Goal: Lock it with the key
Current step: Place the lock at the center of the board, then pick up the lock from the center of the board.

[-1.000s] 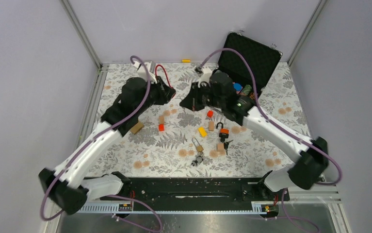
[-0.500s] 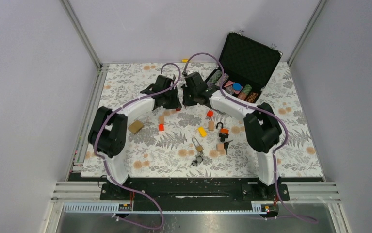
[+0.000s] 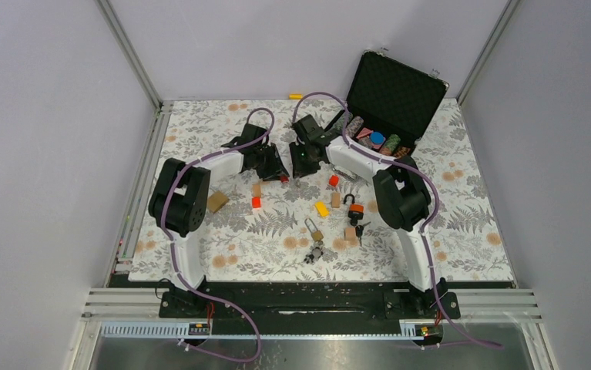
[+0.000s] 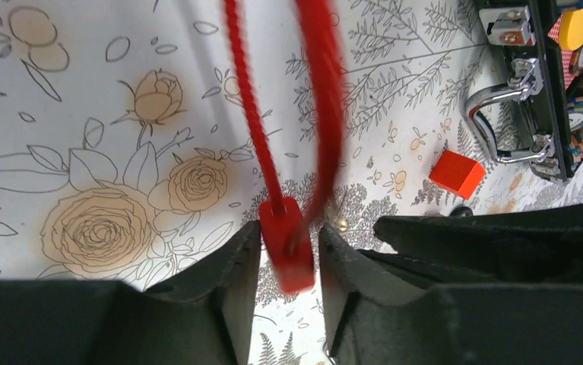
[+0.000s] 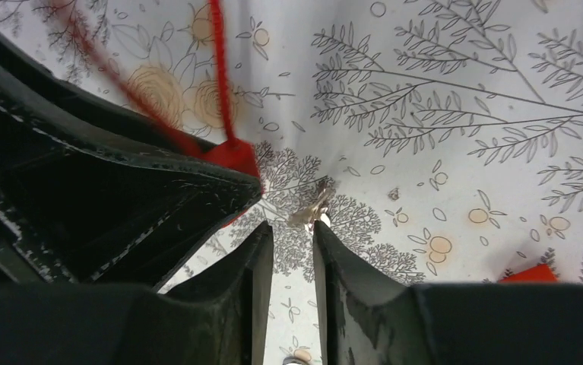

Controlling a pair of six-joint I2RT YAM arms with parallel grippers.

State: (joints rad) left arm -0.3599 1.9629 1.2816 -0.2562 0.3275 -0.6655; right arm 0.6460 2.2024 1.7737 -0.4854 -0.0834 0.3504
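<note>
**Red cable lock** [image 4: 289,262]: at the far middle of the floral mat. Its body sits loosely between the left gripper's open fingertips, long axis in line with the fingers, cable trailing away.

**Key** [image 5: 312,210]: small and pale, just off the tips of the right gripper [image 5: 293,228]. The jaws are a narrow slit apart, gripping nothing visible. The lock sits close on the key's left.

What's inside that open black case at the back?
Stacks of colourful chips lie in the black case; the right arm covers its near edge.
</note>
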